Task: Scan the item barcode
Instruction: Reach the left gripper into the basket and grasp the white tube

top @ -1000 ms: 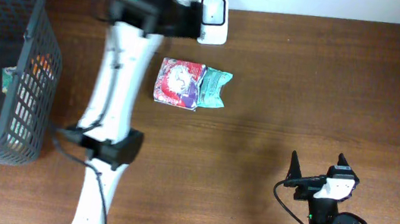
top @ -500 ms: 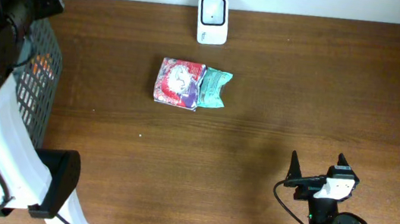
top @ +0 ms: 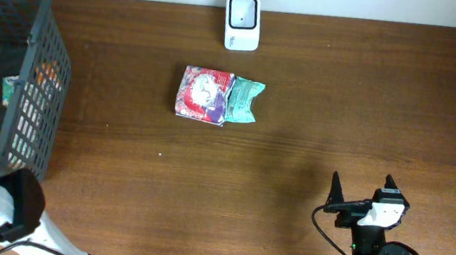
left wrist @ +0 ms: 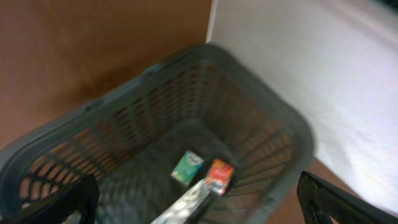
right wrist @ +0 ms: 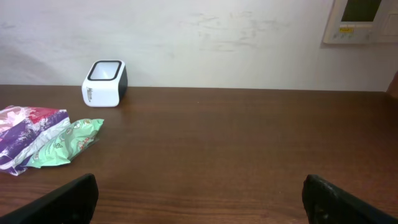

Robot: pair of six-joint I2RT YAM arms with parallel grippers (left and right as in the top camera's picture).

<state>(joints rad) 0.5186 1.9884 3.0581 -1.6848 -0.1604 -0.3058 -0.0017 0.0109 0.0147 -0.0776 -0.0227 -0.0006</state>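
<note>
- Fingers [right wrist: 68, 202] of the right gripper [top: 362, 186] stand wide apart at the bottom corners of the right wrist view, claw released, nothing between them; it sits at the near right edge of the table [top: 346, 90]
- Left arm [top: 18, 202] shows at the near left corner of the overhead view, just beside the near end of the basket [top: 45, 88]
- Left gripper [left wrist: 198, 193] looks down into the basket, claw likewise released, its fingers spread to either side of the left wrist view and holding nothing
- Inside the basket lie a small green item [left wrist: 187, 167], a red-orange item [left wrist: 219, 176] just beside it, and a pale strip [left wrist: 180, 208] nearer the camera; all are too blurred to identify
- Red packet [top: 203, 95] and green packet [top: 246, 101] lie flat mid-table, touching side by side, well apart from both grippers
- White scanner [top: 243, 22] stands beyond the packets at the far edge, close against the wall, its dark-rimmed window on top
</note>
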